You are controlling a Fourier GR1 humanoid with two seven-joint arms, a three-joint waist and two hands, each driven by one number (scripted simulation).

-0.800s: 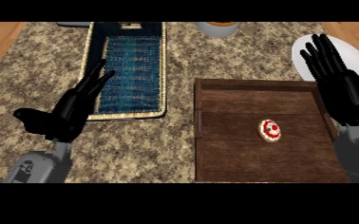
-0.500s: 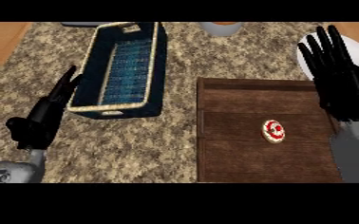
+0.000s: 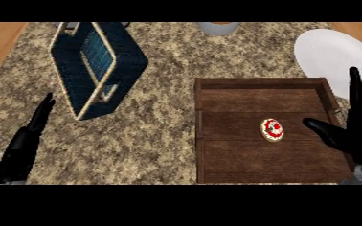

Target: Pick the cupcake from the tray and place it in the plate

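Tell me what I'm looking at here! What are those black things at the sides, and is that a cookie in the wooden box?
You are looking down through a robot's eyes, from its head, at a speckled stone counter. The black things are its two hands. The left hand shows at the lower left with straight fingers, holding nothing. The right hand is at the right edge, open, close to the treat but not touching it. The wooden box is a tray, and the small round red-and-white thing in it is a cupcake seen from above. The white plate at the upper right is where the cupcake should go. A blue basket lies tipped at the upper left, and a grey cup peeks in at the top.
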